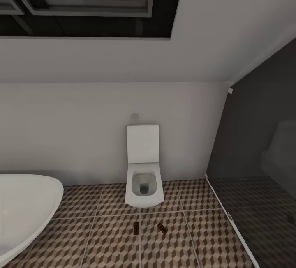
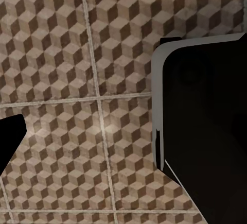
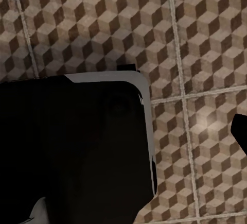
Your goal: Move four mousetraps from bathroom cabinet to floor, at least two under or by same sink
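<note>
Looking down over the brown, beige and white cube-patterned tiled bathroom floor point(image 1: 111, 239), with a white wall-hung toilet with raised lid point(image 1: 142, 169) at about twelve o'clock against the pale wall and the rim of a white oval bathtub point(image 1: 24, 206) curving in at nine o'clock; lying on the tiles just ahead of the toilet bowl, two small flat tan wooden mousetraps, one point(image 1: 136, 227) near six o'clock of the bowl and the other point(image 1: 163, 228) just beside it toward five o'clock, apart from each other; hanging over bare tile in both wrist views, with dark robot bodywork crowding each picture; showing too little of either gripper to tell whether the fingers are wide or closed. Risking, judging from here, leaving these two traps beside a toilet instead of a sink, or rolling over them while travelling, since they are sitting low and close.
</note>
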`<state>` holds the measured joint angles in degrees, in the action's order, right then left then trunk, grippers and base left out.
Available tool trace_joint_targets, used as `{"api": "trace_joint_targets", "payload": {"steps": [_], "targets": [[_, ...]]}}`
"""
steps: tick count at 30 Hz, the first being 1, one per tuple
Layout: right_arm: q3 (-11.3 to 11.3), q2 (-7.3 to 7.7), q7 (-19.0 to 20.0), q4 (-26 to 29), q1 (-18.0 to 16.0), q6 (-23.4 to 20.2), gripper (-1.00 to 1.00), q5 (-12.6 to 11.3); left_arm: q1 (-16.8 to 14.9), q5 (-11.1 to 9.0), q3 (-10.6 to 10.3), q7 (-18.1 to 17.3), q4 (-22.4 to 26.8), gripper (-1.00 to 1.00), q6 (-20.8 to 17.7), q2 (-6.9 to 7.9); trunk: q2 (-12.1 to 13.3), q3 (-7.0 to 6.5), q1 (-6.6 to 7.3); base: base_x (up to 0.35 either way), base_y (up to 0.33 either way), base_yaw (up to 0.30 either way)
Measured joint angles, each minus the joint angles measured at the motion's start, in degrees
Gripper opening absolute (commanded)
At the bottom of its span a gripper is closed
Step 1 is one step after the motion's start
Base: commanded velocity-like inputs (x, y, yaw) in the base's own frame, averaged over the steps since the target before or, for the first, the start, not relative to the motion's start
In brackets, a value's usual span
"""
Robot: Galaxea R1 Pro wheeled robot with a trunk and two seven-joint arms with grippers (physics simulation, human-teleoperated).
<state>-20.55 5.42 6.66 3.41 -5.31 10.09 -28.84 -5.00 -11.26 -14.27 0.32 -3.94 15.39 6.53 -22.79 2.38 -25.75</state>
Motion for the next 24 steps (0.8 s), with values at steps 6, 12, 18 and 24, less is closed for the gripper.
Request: {"api": "trace_joint_targets", "payload": {"steps": [6,12,18,24], "targets": [[0.0,0.01,0.0,0.0,0.0,0.0,1.0,0.0,0.01,0.0,0.0,0.0,-0.04,1.0,0.01,0.0,0.0,0.0,0.0,0.0,0.0,0.0],[0.0,0.01,0.0,0.0,0.0,0.0,1.0,0.0,0.0,0.0,0.0,0.0,-0.02,1.0,0.02,0.0,0.0,0.0,0.0,0.0,0.0,0.0],[0.0,0.01,0.0,0.0,0.0,0.0,1.0,0.0,0.0,0.0,0.0,0.0,-0.02,1.0,0.0,0.0,0.0,0.0,0.0,0.0,0.0,0.0],[0.0,0.01,0.0,0.0,0.0,0.0,1.0,0.0,0.0,0.0,0.0,0.0,-0.04,1.0,0.0,0.0,0.0,0.0,0.0,0.0,0.0,0.0]]}}
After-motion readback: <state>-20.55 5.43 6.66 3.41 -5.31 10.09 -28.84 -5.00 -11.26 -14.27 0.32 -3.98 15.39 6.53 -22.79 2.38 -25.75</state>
